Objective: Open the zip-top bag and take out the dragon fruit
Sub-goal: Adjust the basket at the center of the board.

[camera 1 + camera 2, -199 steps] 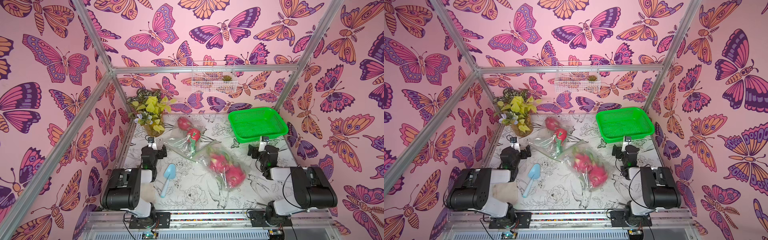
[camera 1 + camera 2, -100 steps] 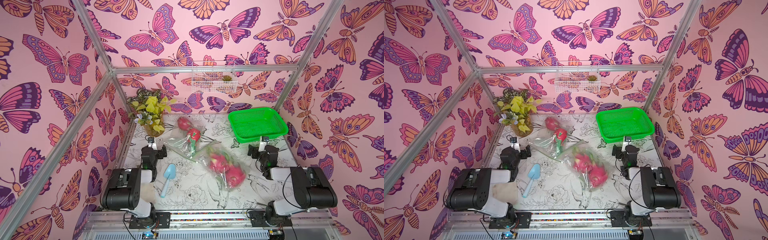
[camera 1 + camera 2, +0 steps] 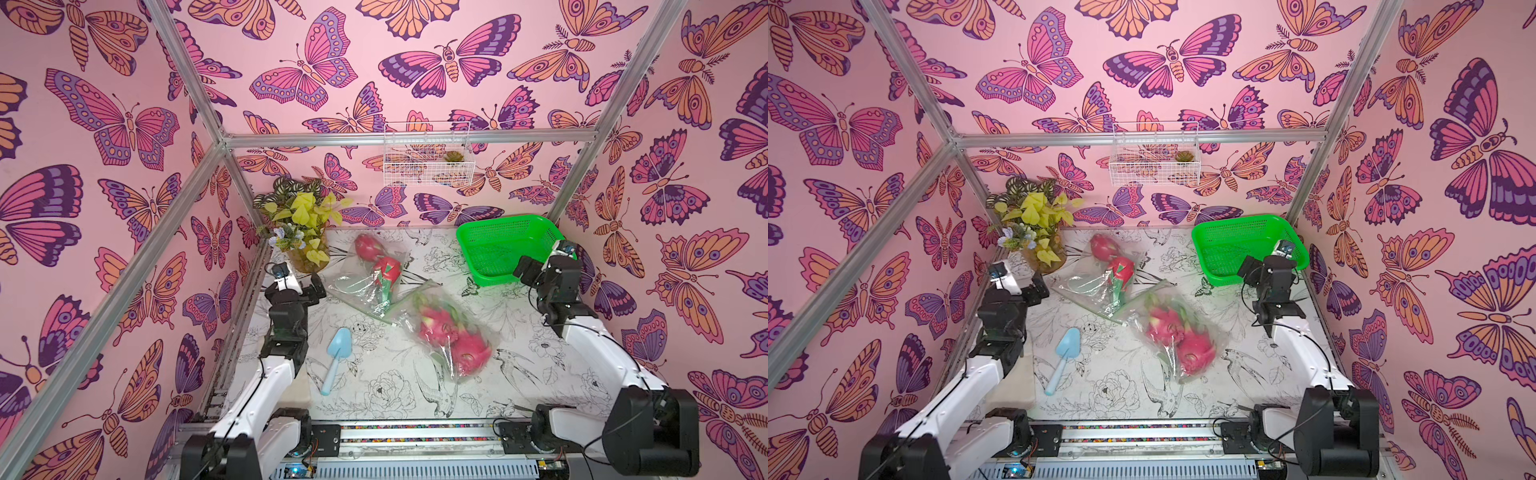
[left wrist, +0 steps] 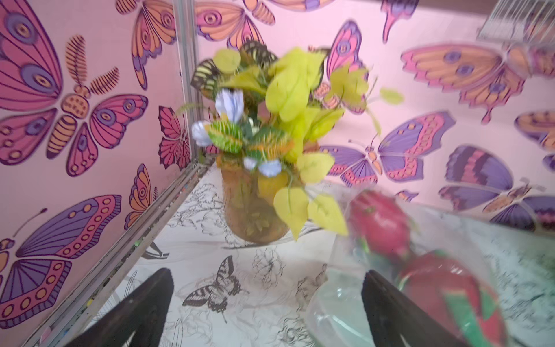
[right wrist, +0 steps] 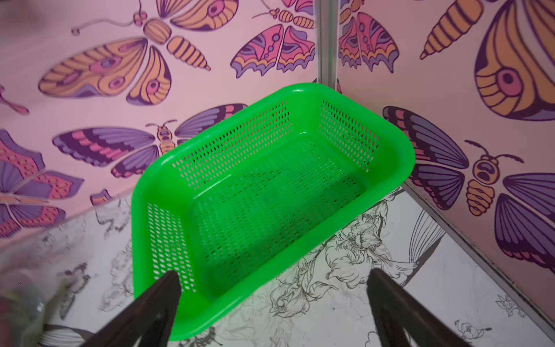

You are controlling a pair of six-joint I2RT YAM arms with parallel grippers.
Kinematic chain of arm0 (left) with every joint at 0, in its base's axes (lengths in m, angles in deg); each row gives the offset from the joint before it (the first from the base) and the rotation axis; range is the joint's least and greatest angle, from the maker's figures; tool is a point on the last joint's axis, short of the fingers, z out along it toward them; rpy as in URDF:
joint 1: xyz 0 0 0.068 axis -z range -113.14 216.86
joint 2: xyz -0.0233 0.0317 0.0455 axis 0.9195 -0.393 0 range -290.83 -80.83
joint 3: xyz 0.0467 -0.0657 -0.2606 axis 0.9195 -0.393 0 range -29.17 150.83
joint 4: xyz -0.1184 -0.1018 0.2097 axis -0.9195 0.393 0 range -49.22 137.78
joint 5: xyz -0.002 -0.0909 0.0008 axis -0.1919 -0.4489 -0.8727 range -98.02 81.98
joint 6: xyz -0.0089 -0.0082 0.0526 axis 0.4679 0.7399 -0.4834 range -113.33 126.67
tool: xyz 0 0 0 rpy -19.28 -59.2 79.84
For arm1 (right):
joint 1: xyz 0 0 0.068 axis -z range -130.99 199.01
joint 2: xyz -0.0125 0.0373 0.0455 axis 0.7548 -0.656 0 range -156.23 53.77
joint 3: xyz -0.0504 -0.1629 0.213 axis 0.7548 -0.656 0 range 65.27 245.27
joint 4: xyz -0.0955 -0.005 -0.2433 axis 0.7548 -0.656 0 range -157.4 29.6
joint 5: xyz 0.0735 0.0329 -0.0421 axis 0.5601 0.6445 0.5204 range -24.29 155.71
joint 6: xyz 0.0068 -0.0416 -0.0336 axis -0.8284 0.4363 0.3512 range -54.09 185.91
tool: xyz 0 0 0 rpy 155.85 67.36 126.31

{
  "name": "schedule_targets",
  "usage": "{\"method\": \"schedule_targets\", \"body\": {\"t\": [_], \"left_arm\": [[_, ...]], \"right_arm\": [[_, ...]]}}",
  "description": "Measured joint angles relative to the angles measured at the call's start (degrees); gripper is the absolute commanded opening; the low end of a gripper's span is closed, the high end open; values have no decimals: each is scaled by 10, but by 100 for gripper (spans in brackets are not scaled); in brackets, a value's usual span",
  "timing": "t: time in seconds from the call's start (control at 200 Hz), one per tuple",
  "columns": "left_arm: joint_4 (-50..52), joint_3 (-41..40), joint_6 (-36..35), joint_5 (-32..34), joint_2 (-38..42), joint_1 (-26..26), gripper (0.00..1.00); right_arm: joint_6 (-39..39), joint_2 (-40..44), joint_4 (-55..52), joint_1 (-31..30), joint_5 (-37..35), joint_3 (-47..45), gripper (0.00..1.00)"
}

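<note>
Between butterfly-papered walls [image 3: 124,124], two bagged dragon fruit [image 3: 451,338] pairs lie on floral-printed tabletop [image 3: 374,386]

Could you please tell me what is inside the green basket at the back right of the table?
Nothing shows inside the green basket; its perforated floor is bare. Its near corner is hidden behind the right gripper.

Bright, even, soft light; faint shadows; top views sharp; left wrist view blurred; right wrist mostly crisp.

4 dragon fruit [image 3: 437,325], 2 zip bags [image 3: 360,286], 1 basket [image 3: 505,222], 1 scoop [image 3: 338,355], 1 plant [image 3: 301,220].
</note>
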Motion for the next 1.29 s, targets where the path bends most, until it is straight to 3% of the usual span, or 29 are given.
{"method": "schedule_targets", "body": {"t": [0.205, 0.401, 0.766, 1.042, 1.292], "left_arm": [[166, 105, 103, -45, 14, 19, 100], [275, 135, 171, -97, -22, 35, 100], [353, 176, 208, -141, -32, 41, 100], [370, 176, 212, -143, -28, 41, 100], [373, 176, 212, -154, -22, 41, 100]], "right_arm": [[-109, -56, -155, 1, 5, 111, 96], [-163, -172, -248, 2, 29, 192, 96], [-187, -302, -310, 2, 44, 270, 93], [-182, -342, -319, 3, 46, 288, 69], [-166, -363, -320, 8, 61, 311, 19]]}}
